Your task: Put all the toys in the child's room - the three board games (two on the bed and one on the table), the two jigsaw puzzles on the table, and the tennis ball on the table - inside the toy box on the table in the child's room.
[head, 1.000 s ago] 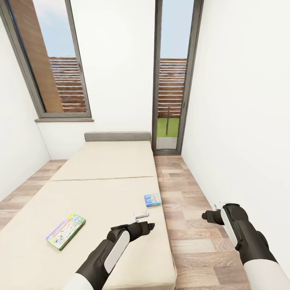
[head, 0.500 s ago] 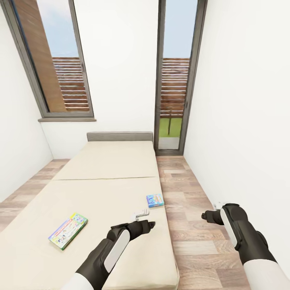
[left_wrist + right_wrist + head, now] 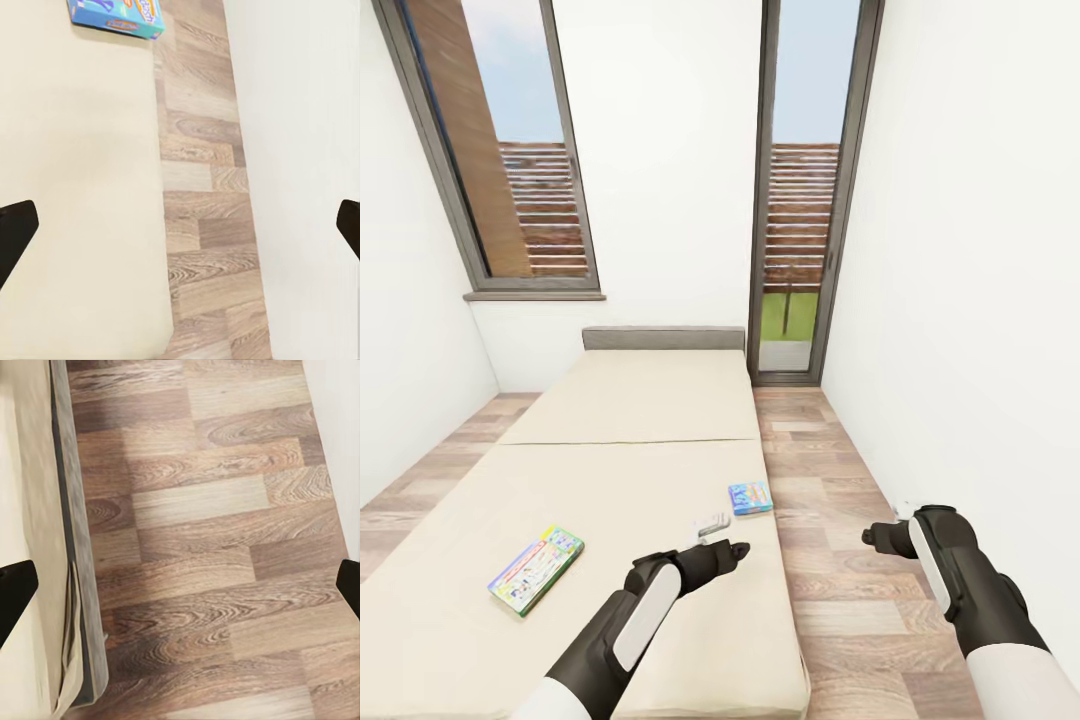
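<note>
White walls, wood floor, big beige bed. Blue game box near bed's right edge, green-edged game box toward bed's left side. Left gripper spread wide over bed, empty, ready to grab blue box. Right gripper beside bed, spread too.

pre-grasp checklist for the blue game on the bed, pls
1. Small blue board game in sight, flat on the bed near its floor-side edge: ok.
2. Left gripper open, fingertips wide apart in the left wrist view: ok.
3. Left gripper over the blue game: not ok, it is short of it; the box sits at the frame edge.
4. Right gripper empty, over the wood floor: ok.
5. Green-edged board game apart from the reach path: ok.
6. Height above mattress: cannot tell.
</note>
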Controlling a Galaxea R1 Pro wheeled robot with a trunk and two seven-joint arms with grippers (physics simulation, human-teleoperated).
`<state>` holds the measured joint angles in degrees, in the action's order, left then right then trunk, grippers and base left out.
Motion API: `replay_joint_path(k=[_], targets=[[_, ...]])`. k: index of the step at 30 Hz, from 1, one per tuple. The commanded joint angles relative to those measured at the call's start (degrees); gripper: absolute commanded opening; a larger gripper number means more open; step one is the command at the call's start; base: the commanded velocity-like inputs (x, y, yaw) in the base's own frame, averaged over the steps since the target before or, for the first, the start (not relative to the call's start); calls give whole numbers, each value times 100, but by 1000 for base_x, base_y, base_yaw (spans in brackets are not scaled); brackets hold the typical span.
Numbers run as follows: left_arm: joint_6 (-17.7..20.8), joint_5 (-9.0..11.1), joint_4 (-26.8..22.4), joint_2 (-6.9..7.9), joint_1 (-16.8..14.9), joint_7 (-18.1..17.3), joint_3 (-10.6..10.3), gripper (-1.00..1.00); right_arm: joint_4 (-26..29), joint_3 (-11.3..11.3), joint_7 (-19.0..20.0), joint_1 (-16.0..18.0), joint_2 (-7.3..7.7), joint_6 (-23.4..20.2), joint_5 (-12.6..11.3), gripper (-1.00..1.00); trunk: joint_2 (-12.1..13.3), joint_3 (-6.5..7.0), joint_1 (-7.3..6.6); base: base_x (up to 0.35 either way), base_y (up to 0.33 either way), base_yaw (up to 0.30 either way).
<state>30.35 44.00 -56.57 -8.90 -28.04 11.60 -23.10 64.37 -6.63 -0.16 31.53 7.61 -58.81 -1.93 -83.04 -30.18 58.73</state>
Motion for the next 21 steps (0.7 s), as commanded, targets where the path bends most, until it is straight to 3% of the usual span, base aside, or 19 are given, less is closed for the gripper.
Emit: replay_joint_path(k=[1,21], targets=[[13,80,-11,5,-5,62,-11,100,5,-4,-2,3,3,-21,-18,100,-4,-6,0,26,0,10],[6,134,-21,57,0,117,-29,100,5,-10,-2,4,10,-12,-18,100,-4,-7,0,58,0,3]])
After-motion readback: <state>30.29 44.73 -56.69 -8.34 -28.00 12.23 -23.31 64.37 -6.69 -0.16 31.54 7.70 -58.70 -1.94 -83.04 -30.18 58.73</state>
